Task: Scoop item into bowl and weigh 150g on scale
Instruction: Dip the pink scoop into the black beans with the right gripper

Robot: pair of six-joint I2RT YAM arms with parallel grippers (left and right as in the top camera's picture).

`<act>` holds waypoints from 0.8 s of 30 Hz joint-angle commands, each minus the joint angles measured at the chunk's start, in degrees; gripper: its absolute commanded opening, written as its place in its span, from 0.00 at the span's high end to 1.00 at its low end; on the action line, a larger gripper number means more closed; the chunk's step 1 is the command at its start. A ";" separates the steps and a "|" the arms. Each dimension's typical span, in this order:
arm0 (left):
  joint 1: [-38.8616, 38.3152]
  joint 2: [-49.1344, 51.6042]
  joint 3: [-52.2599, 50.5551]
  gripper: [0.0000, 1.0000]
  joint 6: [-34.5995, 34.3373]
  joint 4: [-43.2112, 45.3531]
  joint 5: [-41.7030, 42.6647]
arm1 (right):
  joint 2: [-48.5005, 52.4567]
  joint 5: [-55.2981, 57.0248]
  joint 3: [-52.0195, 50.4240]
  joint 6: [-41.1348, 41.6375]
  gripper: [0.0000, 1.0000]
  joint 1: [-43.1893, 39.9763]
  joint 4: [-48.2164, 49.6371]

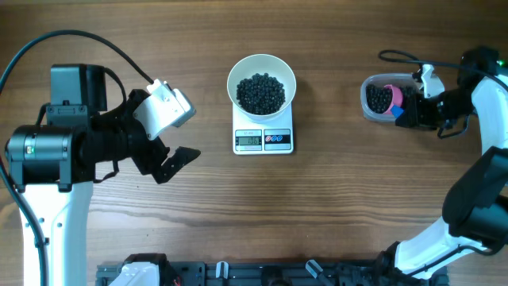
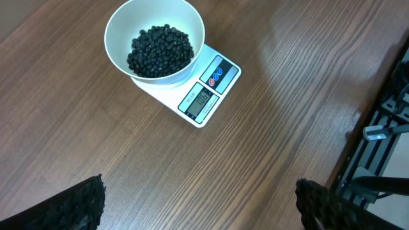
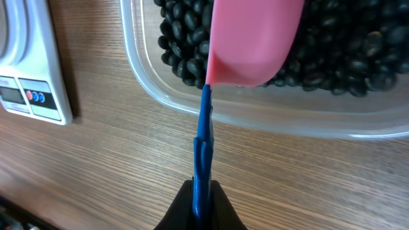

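The white bowl (image 1: 232, 75) stands on the scale (image 1: 263, 141), its bottom covered with black beads (image 1: 261, 93). The left wrist view also shows the bowl (image 2: 118, 32), the beads (image 2: 160, 51) and the scale (image 2: 203, 102). My left gripper (image 1: 163, 155) hangs open over bare wood to the bowl's left, with nothing between its fingers (image 2: 86, 201). At the far right my right gripper (image 3: 203, 198) is shut on the blue handle (image 3: 203, 140) of the pink scoop (image 3: 255, 38). The scoop's cup (image 1: 394, 97) sits over the beads (image 3: 345, 51) in the clear tub (image 3: 255, 118).
A black rail (image 1: 270, 274) runs along the table's near edge. A black cable (image 1: 397, 56) loops behind the tub (image 1: 367, 107). The scale's corner (image 3: 32, 76) lies left of the tub.
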 commanded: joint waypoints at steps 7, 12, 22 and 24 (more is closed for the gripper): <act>0.42 -0.20 0.81 0.00 0.90 -0.04 0.00 | 4.83 -8.83 -3.08 -3.13 0.96 0.02 -0.17; 0.42 -0.20 0.81 0.00 0.92 -0.04 0.00 | 4.81 -12.70 -3.06 -3.06 0.96 -1.79 -0.17; 0.42 -0.20 0.81 0.00 0.92 -0.04 0.00 | 4.70 -17.94 -3.06 -3.61 0.96 -9.94 -3.69; 0.42 -0.20 0.81 0.00 0.90 -0.04 0.02 | 4.70 -18.82 -3.06 -5.14 0.96 -10.97 -4.81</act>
